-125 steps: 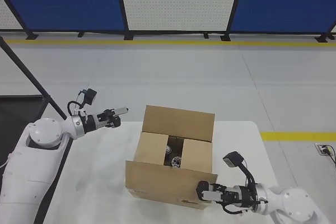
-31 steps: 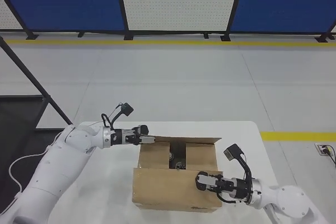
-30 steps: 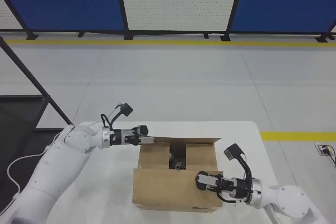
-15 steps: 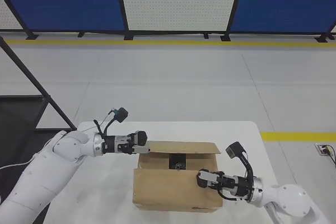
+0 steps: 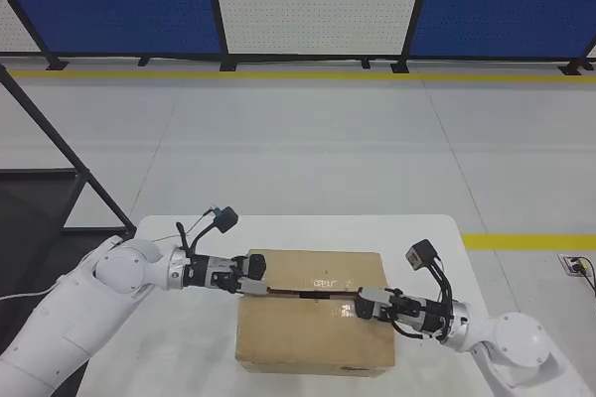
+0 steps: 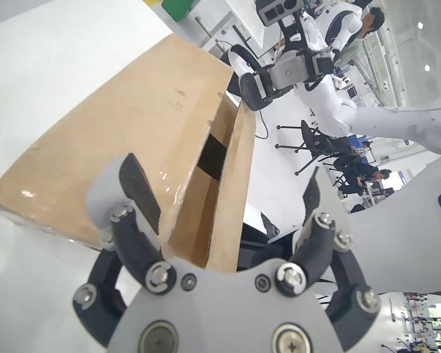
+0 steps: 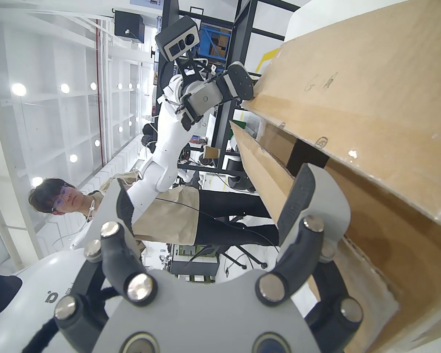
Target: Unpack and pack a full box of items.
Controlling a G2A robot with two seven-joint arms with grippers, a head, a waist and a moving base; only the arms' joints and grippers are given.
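We see the cardboard box (image 5: 313,332) resting on the white worktop (image 5: 417,236), toward its 6 o'clock edge in the top view. The box's two long top flaps are folded down almost flat, leaving a thin dark seam (image 5: 313,291) that runs from 9 o'clock to 3 o'clock between them. The left end effector (image 5: 255,279) sits at the 9 o'clock end of that seam, right against the box's top edge. In its own wrist view its fingers (image 6: 137,192) are spread wide, the flap edges stand up between them, and nothing is pinched. The right end effector (image 5: 364,301) lies over the box top toward the 3 o'clock end of the seam. In the right wrist view we find it spread as well, with one finger close against the edge of a flap and the other clear of the cardboard. Each wrist view shows the other arm's end effector at the far end of the seam. The gap between the flaps is dark, and we cannot tell what lies inside.
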